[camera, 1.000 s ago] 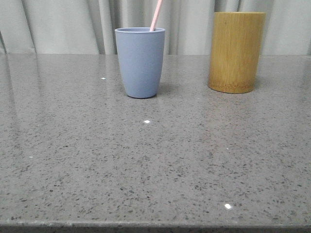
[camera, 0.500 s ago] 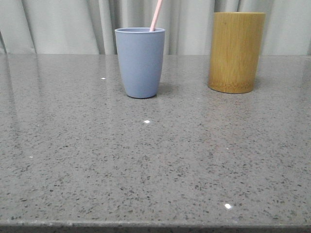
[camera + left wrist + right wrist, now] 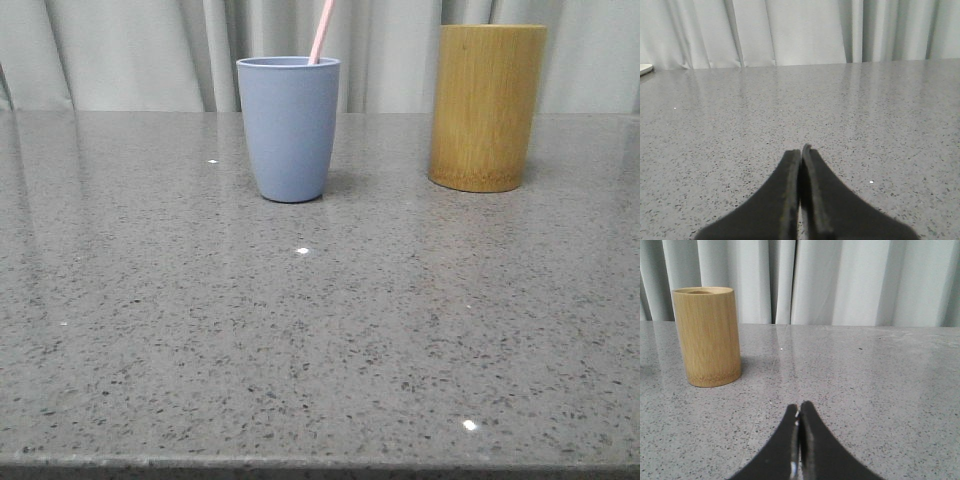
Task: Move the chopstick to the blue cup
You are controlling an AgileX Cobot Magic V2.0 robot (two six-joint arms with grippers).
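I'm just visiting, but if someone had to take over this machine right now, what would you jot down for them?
Left gripper: shut, holding nothing, low over bare table.
Right gripper: shut, holding nothing, facing the bamboo cup.
Chopstick: standing tilted in the blue cup, top end past the front view's edge.
Done: the transfer looks complete.
Left: apparently nothing; just check the chopstick rests steady.

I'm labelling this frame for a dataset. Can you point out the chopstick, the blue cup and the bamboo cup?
chopstick (image 3: 321, 32), front view, on the pink shaft above the cup's rim.
blue cup (image 3: 288, 130), front view, on the middle of its outer wall.
bamboo cup (image 3: 707, 335), right wrist view, on the middle of its side.
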